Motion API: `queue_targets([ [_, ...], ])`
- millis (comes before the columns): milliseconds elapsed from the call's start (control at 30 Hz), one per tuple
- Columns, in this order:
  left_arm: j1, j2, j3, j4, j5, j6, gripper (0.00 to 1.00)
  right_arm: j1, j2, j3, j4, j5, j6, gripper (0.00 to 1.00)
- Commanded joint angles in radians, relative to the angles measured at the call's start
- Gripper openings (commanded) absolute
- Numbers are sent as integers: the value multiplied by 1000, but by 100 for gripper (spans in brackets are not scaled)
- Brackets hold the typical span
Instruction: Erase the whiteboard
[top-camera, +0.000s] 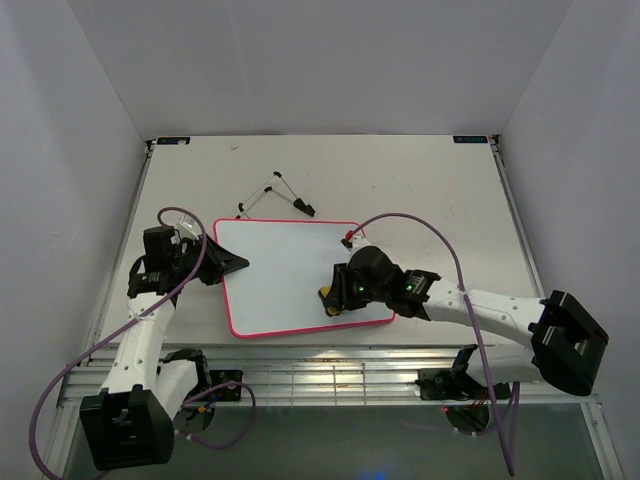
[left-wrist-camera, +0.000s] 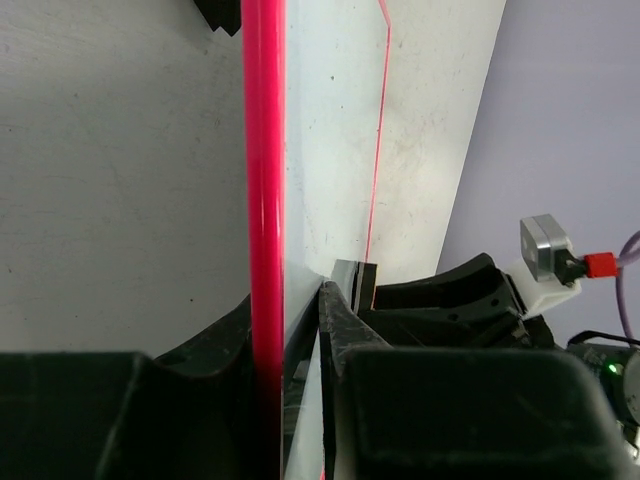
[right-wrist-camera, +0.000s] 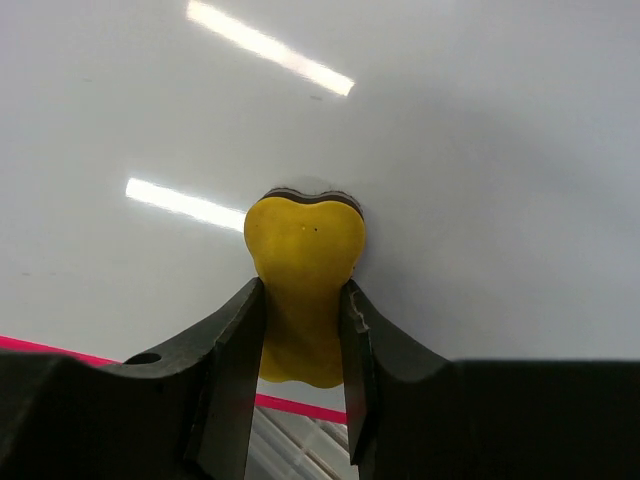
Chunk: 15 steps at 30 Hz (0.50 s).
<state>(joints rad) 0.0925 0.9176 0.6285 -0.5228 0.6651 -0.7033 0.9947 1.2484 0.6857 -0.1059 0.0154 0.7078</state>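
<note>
Glossy whiteboard (top-camera: 290, 275), pink-red rounded rim, held tilted above matte table (top-camera: 430, 190), mirroring 2 light strips. Left edge pinched narrowly by left gripper (top-camera: 232, 262). Soft yellow eraser (right-wrist-camera: 305, 240), squeezed to a waist in right gripper (right-wrist-camera: 303, 292), pressed near board's lower right corner; dark underside mostly hidden. Thin black wire stand (top-camera: 293, 196) just beyond far edge.
</note>
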Motion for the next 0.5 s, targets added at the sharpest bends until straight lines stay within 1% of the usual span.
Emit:
queue_targets([
  [0,-8,-20,-3,-11,-173,87,0,123,109,124,15,3,48,23],
  [33,-8,-20,-3,-11,-173,87,0,175,143,183,23,-2,56,23],
  [67,-8,-22,-4,-13,-174,88,0,197,160,207,28,-5,74,23],
  [100,-8,-23,-3,-13,-173,87,0,228,172,222,60,-40,84,23],
  [167,-8,-25,-4,-13,-176,87,0,243,195,242,93,-72,102,23],
  [233,-8,-23,-3,-13,-176,85,0,252,210,262,91,-106,107,23],
  [333,-8,-22,-3,-11,-171,87,0,251,186,241,71,-94,88,23],
  [367,-8,-20,-3,-9,-171,88,0,246,172,204,65,-83,78,24],
  [467,-8,-19,-3,-11,-164,90,0,177,106,115,31,-74,55,24],
])
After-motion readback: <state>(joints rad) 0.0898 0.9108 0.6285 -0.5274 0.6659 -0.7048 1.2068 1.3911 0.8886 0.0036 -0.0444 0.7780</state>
